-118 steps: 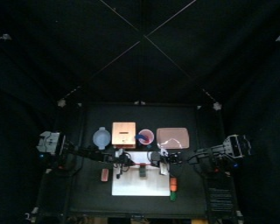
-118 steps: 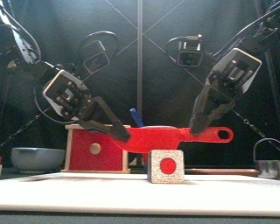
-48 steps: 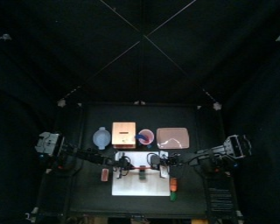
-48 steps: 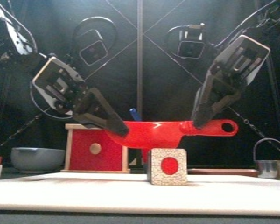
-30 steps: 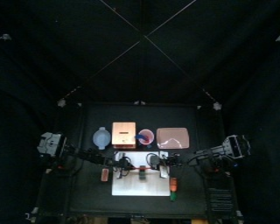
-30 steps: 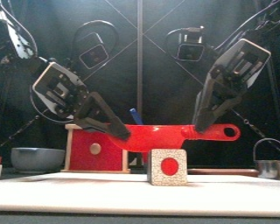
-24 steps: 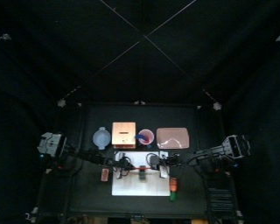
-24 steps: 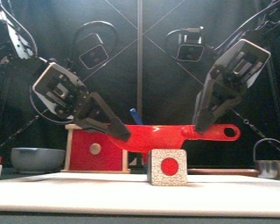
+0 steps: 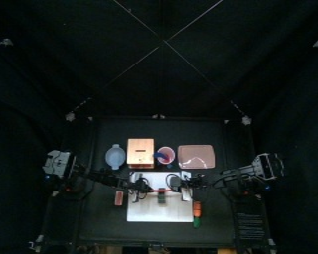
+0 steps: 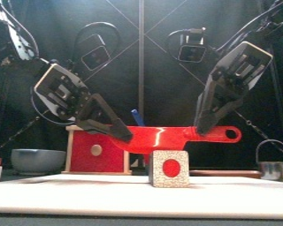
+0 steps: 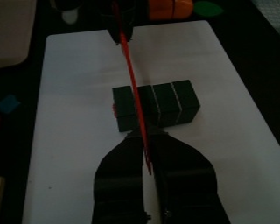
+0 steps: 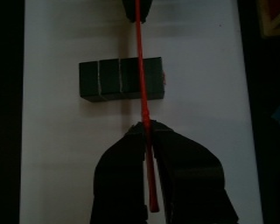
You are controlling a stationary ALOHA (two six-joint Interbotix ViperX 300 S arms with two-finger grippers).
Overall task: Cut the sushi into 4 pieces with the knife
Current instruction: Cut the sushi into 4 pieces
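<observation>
The sushi roll (image 10: 169, 168) stands on the white cutting board (image 10: 61, 190), its white end face with a red dot toward the front. In the wrist views it is a row of dark blocks (image 11: 163, 104) (image 12: 113, 78). A red knife (image 10: 168, 135) hangs level just above it, held at both ends. My left gripper (image 10: 116, 134) is shut on the blade tip end and my right gripper (image 10: 209, 131) is shut on the handle end. The blade (image 12: 143, 79) crosses the roll about a quarter from one end.
Behind the board stand the wooden box with the red drawer front (image 10: 95, 148), a blue-grey bowl (image 10: 35, 160) at the left and the metal cutter (image 10: 274, 161) at the right. A pink rectangular tray (image 9: 197, 156) lies at the back right. Small toy foods (image 9: 198, 210) lie beside the board.
The knife rose a little, then came back down to just above the roll. Both grippers keep their hold on it. The roll has moved slightly toward the front.
</observation>
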